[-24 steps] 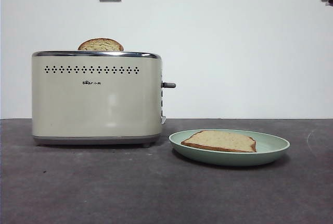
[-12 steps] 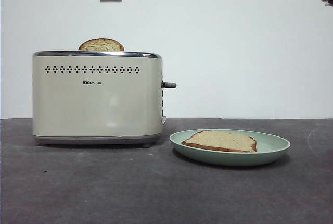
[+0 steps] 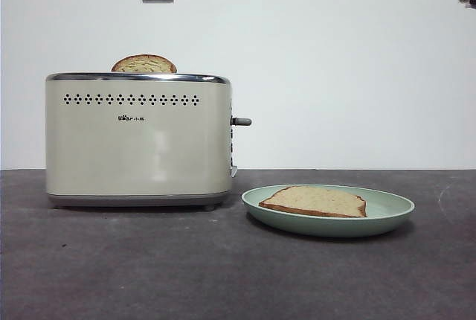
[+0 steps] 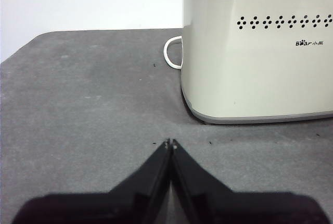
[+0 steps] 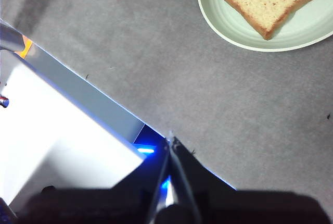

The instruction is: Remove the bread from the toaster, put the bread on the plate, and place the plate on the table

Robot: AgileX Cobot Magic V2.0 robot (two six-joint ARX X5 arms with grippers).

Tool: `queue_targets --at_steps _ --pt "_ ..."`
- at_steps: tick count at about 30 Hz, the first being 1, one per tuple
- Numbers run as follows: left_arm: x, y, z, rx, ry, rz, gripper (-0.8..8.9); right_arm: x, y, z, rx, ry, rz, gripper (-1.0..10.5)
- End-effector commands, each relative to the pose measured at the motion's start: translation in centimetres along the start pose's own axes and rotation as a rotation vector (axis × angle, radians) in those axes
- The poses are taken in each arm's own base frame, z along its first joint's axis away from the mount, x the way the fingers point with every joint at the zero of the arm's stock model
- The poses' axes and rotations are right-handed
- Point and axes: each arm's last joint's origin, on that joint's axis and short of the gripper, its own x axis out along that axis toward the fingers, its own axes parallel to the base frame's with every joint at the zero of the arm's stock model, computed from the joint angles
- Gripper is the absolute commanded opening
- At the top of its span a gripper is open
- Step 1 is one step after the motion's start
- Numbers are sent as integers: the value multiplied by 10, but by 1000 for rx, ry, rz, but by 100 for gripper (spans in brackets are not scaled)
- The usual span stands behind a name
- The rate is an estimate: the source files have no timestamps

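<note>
I see the table point(image 3: 149, 268) running dark grey across the whole front view. The toaster point(image 3: 137, 138) stands on it at the left, lever facing the plate; a second, browner slice point(image 3: 143, 64) pokes up from its slot. The plate point(image 3: 387, 212) sits flat on the table just beside the toaster, not touching it. The bread point(image 3: 316, 201) lies flat in the plate. My left gripper point(image 4: 170, 143) hovers low over bare table near the toaster's end, jaws pressed together, holding nothing. My right gripper point(image 5: 170, 140) hangs over the table edge, well apart from the plate, jaws likewise closed and empty.
</note>
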Motion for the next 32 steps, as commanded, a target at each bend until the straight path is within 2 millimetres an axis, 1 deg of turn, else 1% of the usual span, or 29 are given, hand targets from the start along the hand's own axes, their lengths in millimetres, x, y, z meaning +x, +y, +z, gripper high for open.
queue_targets --at_steps 1,5,7,9,14,18,20,24,26,28,29,32 --pt "1 0 -3 -8 5 4 -3 0 0 0 -10 -2 -2 1" --pt "1 0 -3 -8 5 4 -3 0 0 0 -20 -5 -4 0" --pt "1 0 -3 -8 5 4 -3 -4 -2 2 -99 -52 -76 1" --pt "1 0 -3 -8 5 4 -3 -13 -5 0 -132 -107 -142 1" --pt "1 0 -3 -8 5 4 -3 -36 -7 -14 -88 -221 -214 1" --pt "1 0 -3 -8 5 4 -3 -61 -3 -33 -48 -367 -319 1" --pt "1 0 -3 -8 5 4 -3 -70 0 -39 -57 -437 -362 1" --pt "1 0 -3 -8 5 4 -3 -81 6 -47 -86 -669 -419 0" --pt "1 0 -3 -8 5 4 -3 -79 5 -51 -100 -768 -436 -1" --pt "1 0 -3 -8 5 4 -3 -69 -1 -56 -92 -858 -454 -1" --pt "1 0 -3 -8 5 4 -3 -62 -5 -58 -80 -888 -470 -1" --pt "1 0 -3 -8 5 4 -3 -33 -23 -69 -42 -958 -509 -1"
